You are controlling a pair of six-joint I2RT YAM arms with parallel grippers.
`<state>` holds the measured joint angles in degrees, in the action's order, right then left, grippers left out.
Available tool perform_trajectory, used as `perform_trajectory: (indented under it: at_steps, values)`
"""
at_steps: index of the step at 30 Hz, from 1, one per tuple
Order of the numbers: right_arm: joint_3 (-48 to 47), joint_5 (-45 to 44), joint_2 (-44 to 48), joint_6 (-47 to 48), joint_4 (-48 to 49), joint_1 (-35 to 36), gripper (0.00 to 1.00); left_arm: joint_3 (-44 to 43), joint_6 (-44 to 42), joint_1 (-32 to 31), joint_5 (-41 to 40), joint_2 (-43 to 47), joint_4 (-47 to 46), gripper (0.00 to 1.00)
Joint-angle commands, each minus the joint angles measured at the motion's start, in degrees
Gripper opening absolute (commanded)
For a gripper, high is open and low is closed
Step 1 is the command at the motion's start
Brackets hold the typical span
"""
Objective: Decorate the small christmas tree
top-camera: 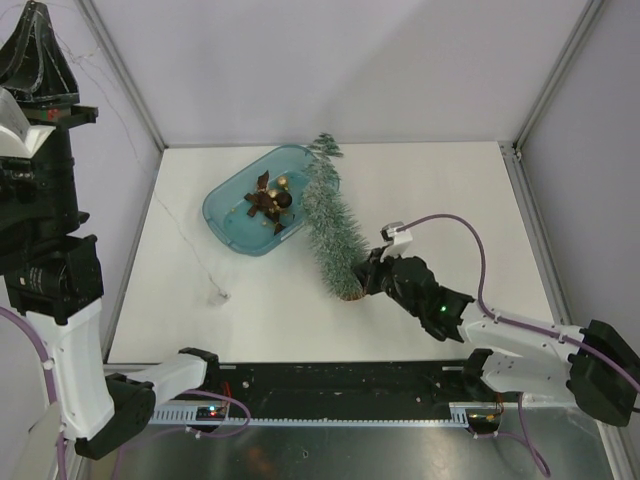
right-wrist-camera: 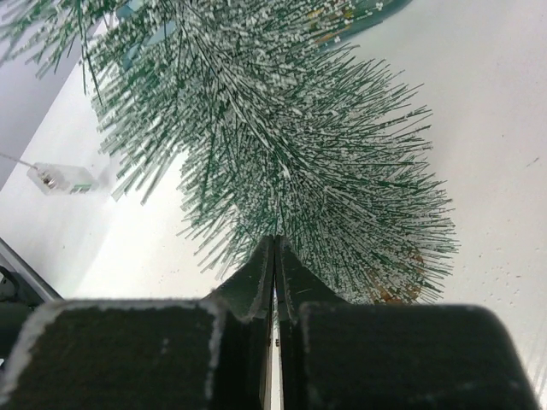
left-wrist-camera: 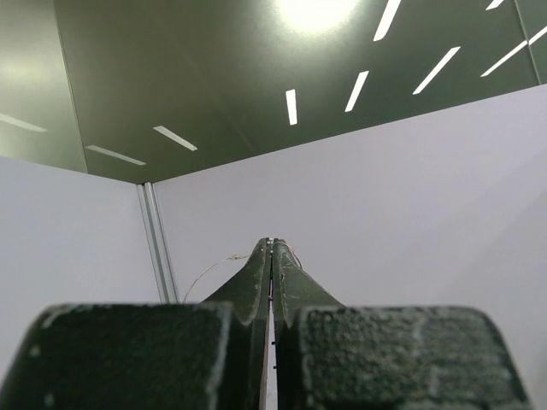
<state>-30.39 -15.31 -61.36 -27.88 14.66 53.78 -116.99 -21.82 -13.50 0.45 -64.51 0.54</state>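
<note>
The small christmas tree (top-camera: 328, 220) stands upright on the white table by the teal tub, its bent tip at the top and its wooden base (top-camera: 350, 293) at the bottom. My right gripper (top-camera: 368, 272) is shut, its tips in the needles just beside the base. In the right wrist view the tree (right-wrist-camera: 291, 128) fills the frame ahead of the right gripper (right-wrist-camera: 274, 241). My left gripper (top-camera: 38, 10) is raised high at the far left, shut on a thin wire (left-wrist-camera: 214, 269) that leaves the left gripper (left-wrist-camera: 272, 243) at its tips.
The tub holds a brown star ornament (top-camera: 262, 200) and gold and dark baubles (top-camera: 284, 190). The wire hangs down to a small clear battery box (top-camera: 218, 296) on the table, which also shows in the right wrist view (right-wrist-camera: 64, 178). Grey walls enclose the table.
</note>
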Motion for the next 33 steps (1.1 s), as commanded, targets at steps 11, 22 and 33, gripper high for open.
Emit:
perform_trajectory:
  at_steps: [11,22,33]
  values:
    - [3.06,-6.68,8.92,-2.09,-5.33,2.53,0.0,-0.43,1.08,-0.38,1.6,-0.74,-0.89,0.0]
    - [4.85,-8.19,12.64,-3.13,-8.77,4.63,0.03,-0.47,1.58,-0.57,3.04,-0.73,-0.89,0.01]
    - [4.84,-9.37,18.45,-2.19,-11.82,6.26,0.64,1.87,2.87,-1.7,9.05,-1.34,1.45,0.03]
